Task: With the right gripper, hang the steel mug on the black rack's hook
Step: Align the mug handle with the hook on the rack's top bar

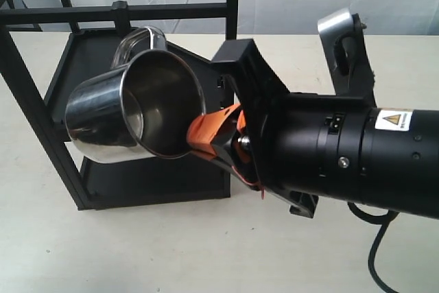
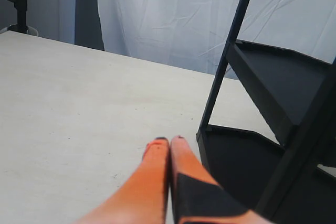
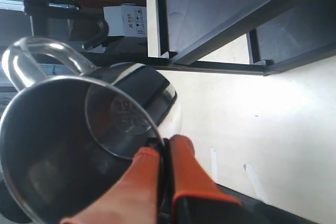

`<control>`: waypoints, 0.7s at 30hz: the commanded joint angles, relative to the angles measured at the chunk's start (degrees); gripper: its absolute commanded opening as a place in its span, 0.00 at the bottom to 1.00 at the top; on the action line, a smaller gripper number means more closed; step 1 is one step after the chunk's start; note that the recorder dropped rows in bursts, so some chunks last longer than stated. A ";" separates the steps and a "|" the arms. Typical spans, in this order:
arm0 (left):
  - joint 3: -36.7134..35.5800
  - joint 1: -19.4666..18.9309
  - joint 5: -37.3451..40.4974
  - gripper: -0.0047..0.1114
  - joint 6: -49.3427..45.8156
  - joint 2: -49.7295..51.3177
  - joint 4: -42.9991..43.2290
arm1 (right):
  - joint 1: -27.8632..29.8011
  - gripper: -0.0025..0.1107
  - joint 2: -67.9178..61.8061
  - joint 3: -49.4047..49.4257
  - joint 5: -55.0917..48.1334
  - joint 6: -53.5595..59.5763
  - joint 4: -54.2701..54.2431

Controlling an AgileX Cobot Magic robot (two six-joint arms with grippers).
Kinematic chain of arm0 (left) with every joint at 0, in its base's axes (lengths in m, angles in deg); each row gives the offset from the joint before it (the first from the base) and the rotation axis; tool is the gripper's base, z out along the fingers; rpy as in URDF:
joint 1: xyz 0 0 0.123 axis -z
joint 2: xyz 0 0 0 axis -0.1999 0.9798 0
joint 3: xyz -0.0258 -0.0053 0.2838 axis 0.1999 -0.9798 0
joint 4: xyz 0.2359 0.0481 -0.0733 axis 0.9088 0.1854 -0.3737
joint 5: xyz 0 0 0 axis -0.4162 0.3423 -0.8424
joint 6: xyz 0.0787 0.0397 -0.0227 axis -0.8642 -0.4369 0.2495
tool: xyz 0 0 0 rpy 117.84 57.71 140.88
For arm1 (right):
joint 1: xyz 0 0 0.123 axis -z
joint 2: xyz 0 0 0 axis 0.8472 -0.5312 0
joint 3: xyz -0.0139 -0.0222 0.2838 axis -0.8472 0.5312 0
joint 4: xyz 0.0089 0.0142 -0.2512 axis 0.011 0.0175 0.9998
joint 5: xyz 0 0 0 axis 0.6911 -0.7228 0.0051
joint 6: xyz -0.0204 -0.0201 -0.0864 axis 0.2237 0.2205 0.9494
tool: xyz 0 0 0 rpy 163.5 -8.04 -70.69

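Observation:
The steel mug (image 1: 130, 111) is held tipped on its side in the air, its mouth turned toward the camera and its loop handle (image 1: 137, 38) up near the black rack's (image 1: 68, 80) top crossbar. My right gripper (image 1: 206, 135) is shut on the mug's rim, one orange finger inside and one outside. In the right wrist view the mug (image 3: 68, 156) fills the frame beside my right gripper (image 3: 164, 148), with its handle (image 3: 37, 56) close to a black hook (image 3: 97, 27). My left gripper (image 2: 169, 142) is shut on nothing, well above the table beside the rack.
The rack's lower shelf (image 1: 158, 183) and upper shelf (image 1: 75, 66) lie behind and under the mug. A silver bracket (image 1: 339, 29) rises behind the right arm. A black cable (image 1: 377, 252) trails on the pale table (image 1: 137, 252). White curtain hangs behind.

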 commanded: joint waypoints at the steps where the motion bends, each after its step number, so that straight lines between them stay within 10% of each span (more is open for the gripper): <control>1: 0.02 0.00 -0.48 0.05 0.12 -0.28 -0.70 | 0.12 0.01 0.53 -1.79 -0.62 0.85 0.94; 21: 0.02 0.00 -0.58 0.05 0.12 -0.28 -0.70 | 0.12 0.01 -3.60 -1.88 2.31 0.99 0.05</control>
